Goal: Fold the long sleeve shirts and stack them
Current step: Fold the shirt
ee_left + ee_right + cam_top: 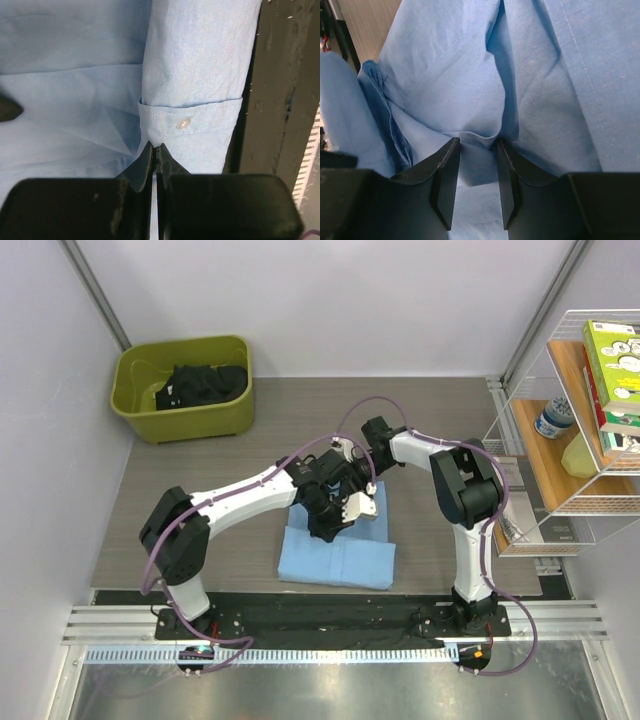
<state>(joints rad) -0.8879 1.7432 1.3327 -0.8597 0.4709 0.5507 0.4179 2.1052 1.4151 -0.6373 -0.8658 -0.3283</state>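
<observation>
Tabletop (pixel 434 414) of grey wood grain carries the job, and the light blue shirt (pixel 335 560) lies toward 6 o'clock on it, near the arms' bases, as a rough rectangle with one part raised at its 12 o'clock side. A green bin (pixel 185 410) of dark clothes (pixel 205 383) sits off at 10 o'clock and a wire shelf (pixel 560 440) at 3 o'clock, both well apart from the work. The two arms meet over the shirt, probably so each can take one part of the cloth and carry the fold across evenly. The right gripper (pixel 477 150) has its jaws partly apart with a thick ridge of blue fabric between them; creases run into the gap, but it looks merely straddled rather than pinched. The left gripper (pixel 156 150) is pressed fully together on the very edge of the shirt's folded body, just below its small white button (pixel 183 123), a hold that likely lets the folded part be drawn over the rest.
</observation>
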